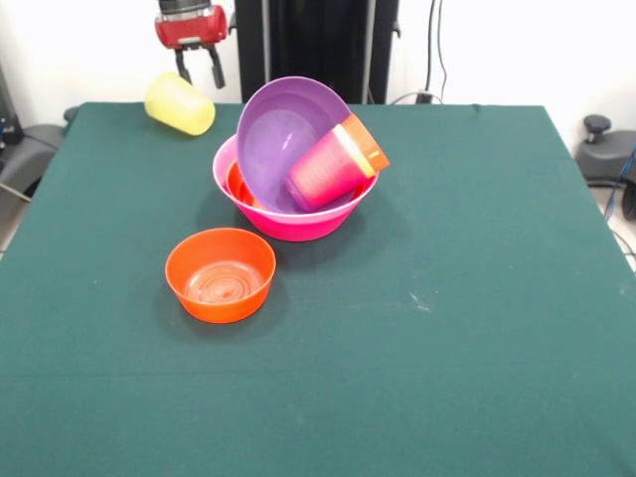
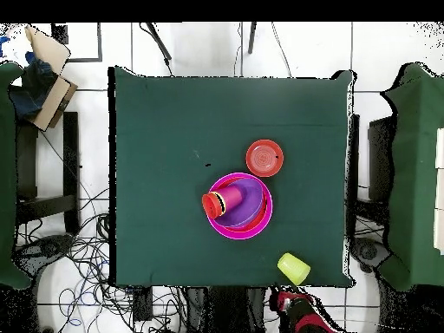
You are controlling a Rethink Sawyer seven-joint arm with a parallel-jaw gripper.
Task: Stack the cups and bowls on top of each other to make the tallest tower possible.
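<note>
The tower is the big pink bowl [image 1: 298, 227] [image 2: 239, 235] with a wide purple bowl [image 1: 278, 134] [image 2: 250, 199] tipped up on edge inside it. An orange bowl [image 1: 238, 185] peeks out beneath. A nested bundle lies on its side in the purple bowl, a magenta vessel [image 1: 323, 171] [image 2: 229, 202] capped by an orange cup [image 1: 368, 142] [image 2: 211, 205]. A small orange bowl [image 1: 221, 273] [image 2: 264, 158] stands upright alone on the cloth. A yellow cup [image 1: 180, 103] [image 2: 293, 268] lies on its side near the table edge. My gripper [image 1: 200, 78] [image 2: 290, 302] hangs open just behind it, holding nothing.
The green tablecloth [image 1: 467, 298] [image 2: 165, 139] ends right behind the yellow cup. Other tables and cables sit around the table in the overhead view, with a cardboard box [image 2: 50, 74] off one corner.
</note>
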